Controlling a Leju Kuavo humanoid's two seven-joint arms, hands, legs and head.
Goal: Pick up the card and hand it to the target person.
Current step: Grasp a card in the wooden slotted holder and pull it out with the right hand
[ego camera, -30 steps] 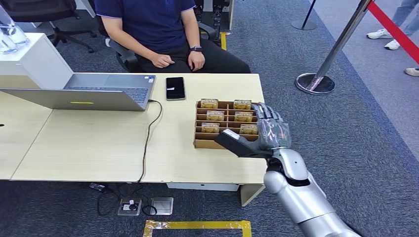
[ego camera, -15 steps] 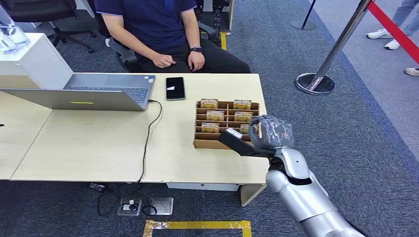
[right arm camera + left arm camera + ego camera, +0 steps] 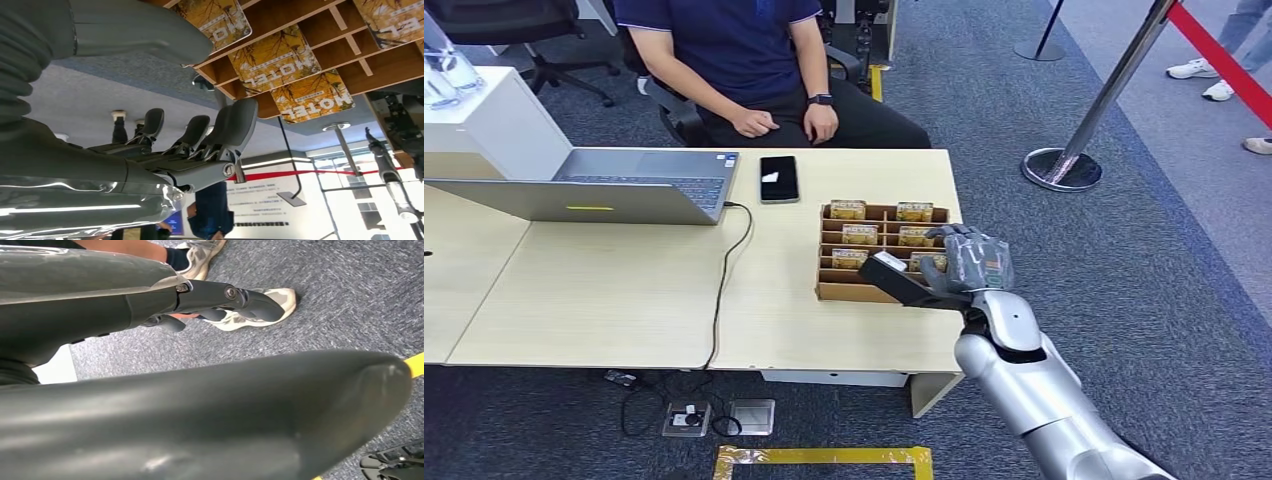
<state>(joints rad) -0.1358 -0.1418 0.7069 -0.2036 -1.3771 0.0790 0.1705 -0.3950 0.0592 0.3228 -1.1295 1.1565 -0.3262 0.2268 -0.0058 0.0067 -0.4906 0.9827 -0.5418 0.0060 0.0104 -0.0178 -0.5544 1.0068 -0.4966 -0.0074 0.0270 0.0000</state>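
A wooden card box stands on the table's right part, with several yellow-patterned cards upright in its slots. My right hand hovers at the box's right near corner, its thumb reaching across the front row and its fingers bent over the rightmost slots. The right wrist view shows "HOTEL" cards close beyond my right hand; its fingers and thumb stand apart with nothing between them. My left hand hangs over grey carpet, holding nothing. The person sits behind the table's far edge.
An open laptop with a black cable and a dark phone lie on the table left of the box. A stanchion base with a red belt stands on the carpet to the right. A white cabinet sits far left.
My right hand's fingers went from stretched over the box to bent, and the hand has edged left toward the front row. No card has been taken.
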